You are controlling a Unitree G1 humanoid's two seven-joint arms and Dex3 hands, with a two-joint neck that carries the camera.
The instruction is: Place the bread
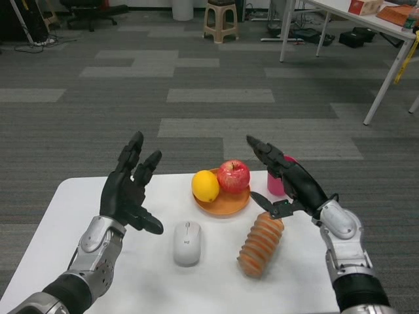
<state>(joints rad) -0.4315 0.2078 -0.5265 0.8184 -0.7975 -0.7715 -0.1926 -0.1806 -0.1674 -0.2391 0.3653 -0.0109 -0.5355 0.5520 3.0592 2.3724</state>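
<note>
Silver forearms, black hands

Glossy black many-fingered left hand (129, 188) and right hand (288, 180) join ribbed silver metal forearms (95, 252); dark sleeves at the elbows.

There is one view only, taken from the robot's own head. It looks forward and down across a white table (52, 216), which fills the lower half of the frame, its near edge cut off at the bottom. The camera sits close above the table, so both forearms enter from the lower corners: the left hand (127, 190) shows at lower left, the right hand (288, 180) at right of centre. Beyond the table's far edge the upper half of the frame takes in grey carpet floor (209, 98), with a stool (220, 18) at top centre and another table's legs (386, 72) at upper right.
</note>
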